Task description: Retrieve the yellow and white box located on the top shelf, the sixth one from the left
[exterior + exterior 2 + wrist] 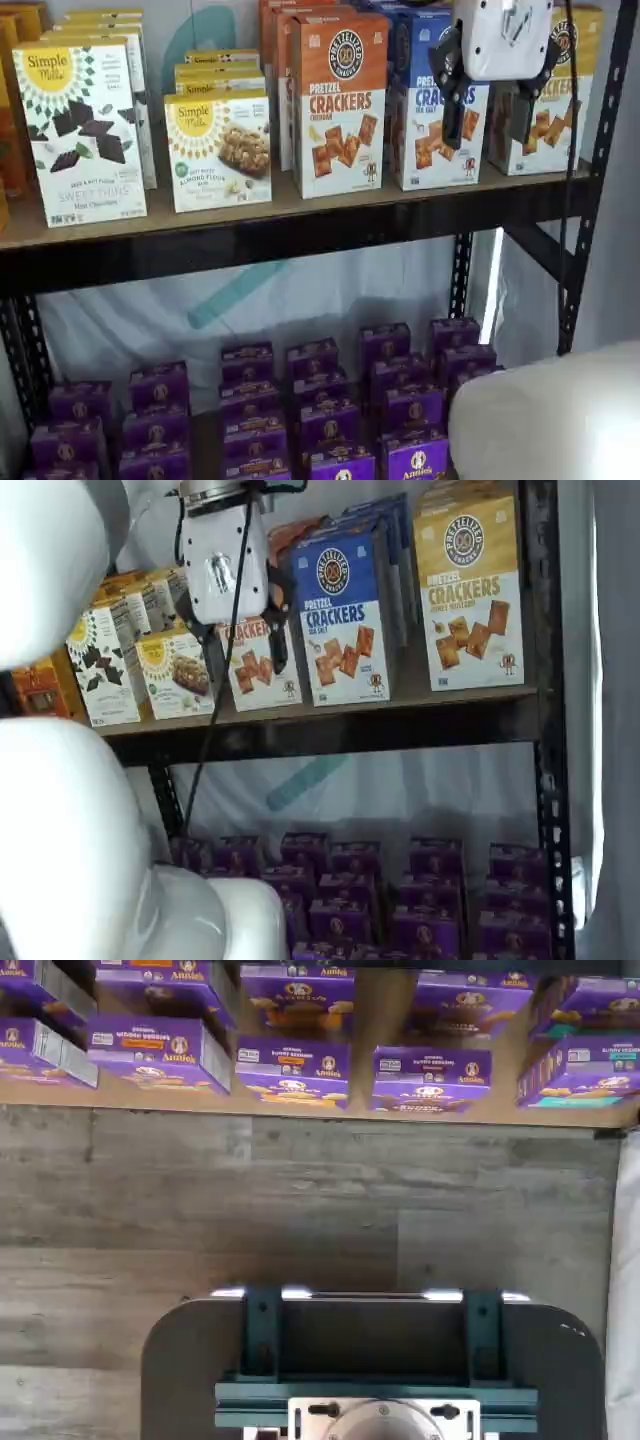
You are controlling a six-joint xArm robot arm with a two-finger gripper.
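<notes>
Yellow and white box [471, 590]: stands upright at the right end of the top shelf [330, 730], front face outward, yellow band with a round black logo above, white panel with brown square crackers below. In a shelf view [545, 120] it is partly covered by the gripper body and right finger. No finger touches it.
Gripper [491, 112]: white body with two black fingers pointing down, a plain gap between them, nothing held. In both shelf views it hangs in front of the top-shelf boxes, apart from them.
Cable: a dark cable runs down past the white body [220, 640].
Blue-topped cracker box [343, 615]: upright, immediately left of the yellow and white box.
Orange-topped cracker box [338, 100]: upright, left of the blue-topped one.
Cookie boxes [218, 150]: white boxes with yellow sunburst marks, at the left part of the top shelf.
Top shelf structure: brown board, black front beam, black perforated upright [600, 150] at the right.
Purple boxes [330, 420]: rows on the lower level; the wrist view shows them too [293, 1070], beyond a grey wood-grain floor [300, 1200].
Wrist mount [375, 1370]: dark plate with teal brackets and a white round plate.
Arm [70, 830]: large white links fill the near left.
</notes>
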